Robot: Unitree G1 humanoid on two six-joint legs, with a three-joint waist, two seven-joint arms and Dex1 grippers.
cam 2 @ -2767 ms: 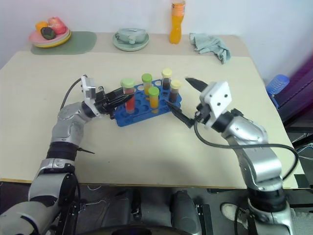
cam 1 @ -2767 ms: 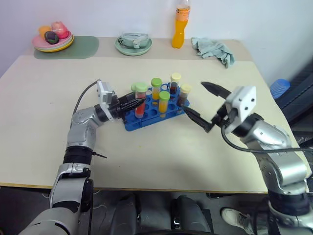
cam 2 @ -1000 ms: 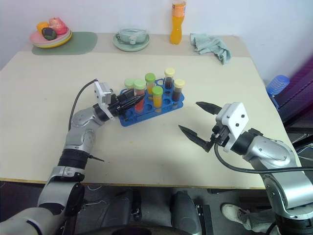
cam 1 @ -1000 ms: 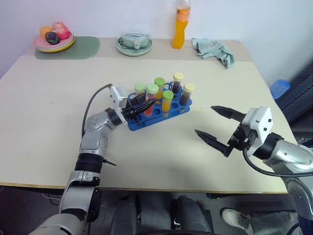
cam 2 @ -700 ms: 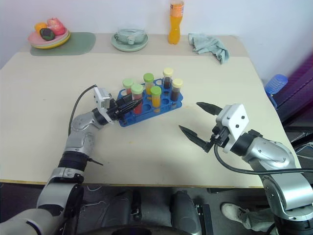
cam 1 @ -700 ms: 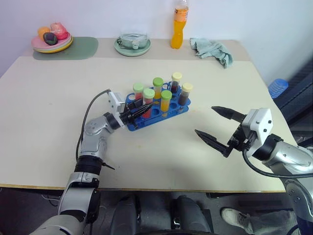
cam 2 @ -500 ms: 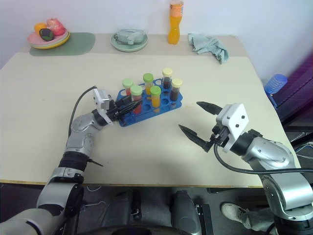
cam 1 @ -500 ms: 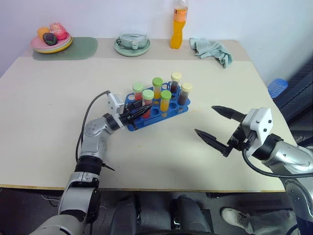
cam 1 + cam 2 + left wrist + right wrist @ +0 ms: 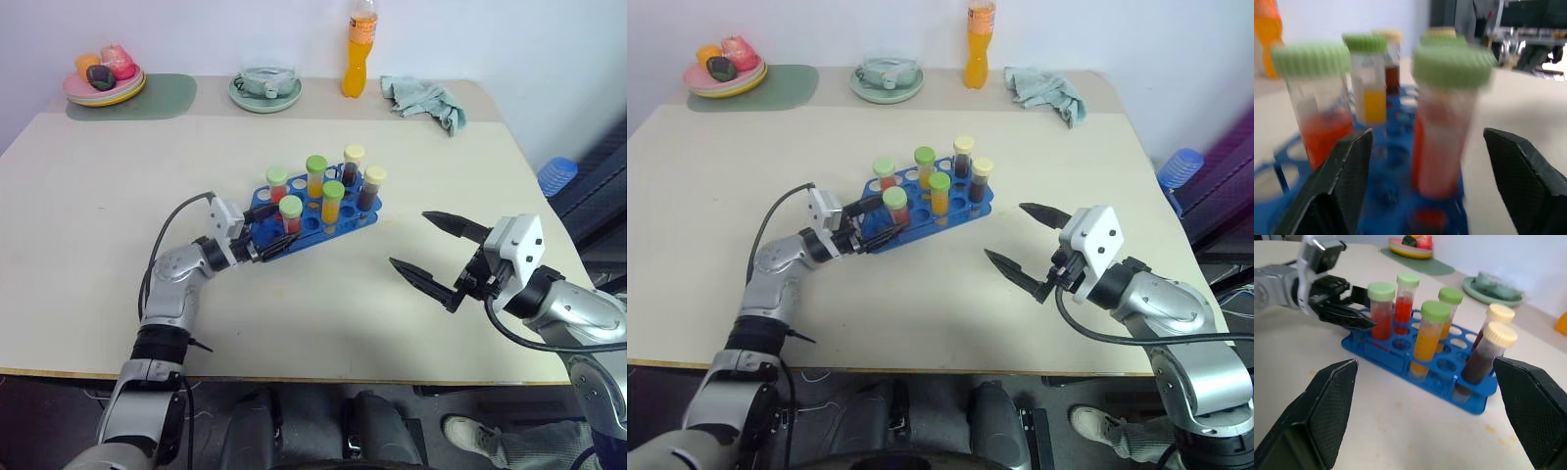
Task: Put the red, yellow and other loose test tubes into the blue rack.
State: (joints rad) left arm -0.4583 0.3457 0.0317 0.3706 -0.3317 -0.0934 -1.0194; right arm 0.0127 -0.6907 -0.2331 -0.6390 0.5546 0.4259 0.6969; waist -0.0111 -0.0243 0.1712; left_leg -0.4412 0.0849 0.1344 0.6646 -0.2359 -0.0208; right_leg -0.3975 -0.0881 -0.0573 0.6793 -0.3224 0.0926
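In blue rack (image 9: 318, 227): tubes (six upright)

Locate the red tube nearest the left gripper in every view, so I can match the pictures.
Left eye view: the nearest red tube, at the blue rack's near-left end.
Right eye view: same tube, between the left gripper's fingers.
Left wrist view: the large tube in the centre.
Right wrist view: leftmost tube.
Shared landmark: the blue rack.
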